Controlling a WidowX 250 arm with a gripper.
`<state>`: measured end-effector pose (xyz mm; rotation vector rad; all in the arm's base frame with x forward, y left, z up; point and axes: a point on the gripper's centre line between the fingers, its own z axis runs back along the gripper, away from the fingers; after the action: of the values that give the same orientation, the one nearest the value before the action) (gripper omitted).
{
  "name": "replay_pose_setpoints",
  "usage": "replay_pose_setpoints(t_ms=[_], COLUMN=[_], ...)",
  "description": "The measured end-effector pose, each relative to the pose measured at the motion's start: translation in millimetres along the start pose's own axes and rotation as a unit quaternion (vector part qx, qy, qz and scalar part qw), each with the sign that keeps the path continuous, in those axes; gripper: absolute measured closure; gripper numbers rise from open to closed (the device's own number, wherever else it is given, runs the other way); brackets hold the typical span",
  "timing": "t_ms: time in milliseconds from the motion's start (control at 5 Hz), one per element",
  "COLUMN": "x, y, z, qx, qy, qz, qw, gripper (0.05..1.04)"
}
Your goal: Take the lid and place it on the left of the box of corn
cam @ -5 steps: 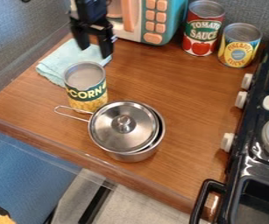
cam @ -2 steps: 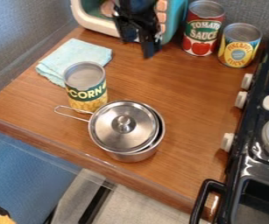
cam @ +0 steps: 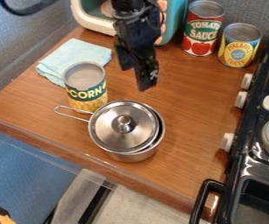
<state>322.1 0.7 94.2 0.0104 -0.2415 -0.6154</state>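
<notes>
So we're at the approach stage, I'd say: the lid (cam: pixel 110 131) is sitting on the metal pot (cam: pixel 135 156), a bit off-centre, with pot rim peeking out around 3 o'clock. Calling 12 the far edge of our view, the corn can (cam: pixel 88 94) (no box here, just a can lol) is at about 11 o'clock from the lid, and the pot's wire handle (cam: pixel 72 114) points out toward 10, right by the can's base.

Next move looks like a short trip toward 6 o'clock and down, centring over the knob (cam: pixel 123 124), then a squeeze on it and a straight lift. After that we'd swing over the can to its 9 o'clock side and set the lid on the table (cam: pixel 28 98) — high enough not to clip the can, and mind the folded cloth (cam: pixel 72 57) at roughly 11 from it.

As for pose, the arm (cam: pixel 133 26) drops in from 12 o'clock, and the gripper (cam: pixel 136 79) hangs just past the lid's 12 o'clock side, fingers pointing down. Its fingers are spread with nothing between them — so we're ready to grab, as far as we can judge.
</notes>
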Motion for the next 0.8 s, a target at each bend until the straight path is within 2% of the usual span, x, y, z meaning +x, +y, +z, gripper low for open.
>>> replay_pose_setpoints(t_ms=[200,400,600,800], x=[-10,-18,-29,-34], y=[-21,-30,-37,-43], z=[-8,-10,-17,-15], qx=[-0.005,-0.008,-0.018,-0.016], qy=[0.015,0.020,0.037,0.040], qz=[-0.034,-0.046,-0.052,-0.063], qw=[0.9993,0.9987,0.9978,0.9971], gripper=[0.085,0.085,0.085,0.085])
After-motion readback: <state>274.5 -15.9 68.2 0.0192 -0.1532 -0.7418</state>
